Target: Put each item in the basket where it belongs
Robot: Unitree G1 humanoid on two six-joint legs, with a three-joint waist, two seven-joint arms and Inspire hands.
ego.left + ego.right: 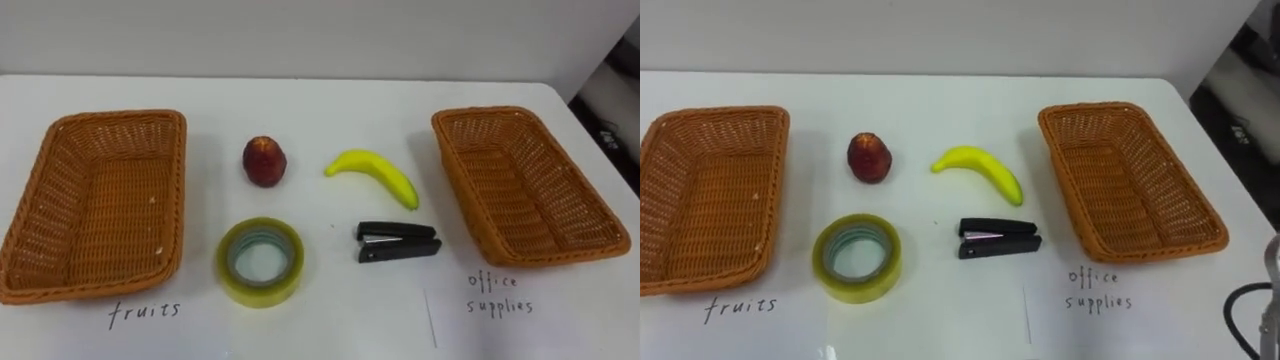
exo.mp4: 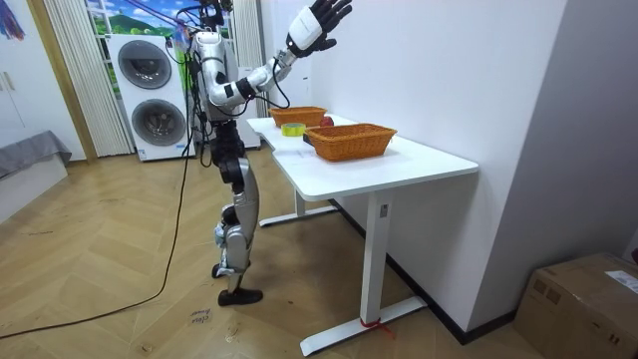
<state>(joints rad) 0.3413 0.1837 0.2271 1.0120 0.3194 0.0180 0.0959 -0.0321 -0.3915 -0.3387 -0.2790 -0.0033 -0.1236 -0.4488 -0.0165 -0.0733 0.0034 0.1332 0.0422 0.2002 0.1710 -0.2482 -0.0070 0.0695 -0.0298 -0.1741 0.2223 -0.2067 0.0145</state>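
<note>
1. Room view: the robot stands upright at the long edge of the white table (image 2: 409, 165), on the room view's left. It faces the wall across the table, and two stacked washing machines (image 2: 148, 92) are behind it.
2. Going by its body, the right hand (image 2: 319, 22) is the one up high over the table. Its fingers are spread wide and it holds nothing, well apart from everything below.
3. In the left eye view, the left basket (image 1: 120, 118) sits by the table's left edge and the right basket (image 1: 490, 112) by its right edge. A handwritten label (image 1: 145, 313) is on the table near the front edge below each.
4. All four items lie on the bare table between the baskets, none in a basket and none touching another.
5. Toward the far edge, the red fruit (image 1: 265, 160) is nearer the left basket and the banana (image 1: 372, 172) is nearer the right one.
6. Toward the front edge, the roll of yellow tape (image 1: 262, 290) lies flat just below the red fruit. The black stapler (image 1: 397, 242) lies below the banana, lengthwise along the front edge.
</note>
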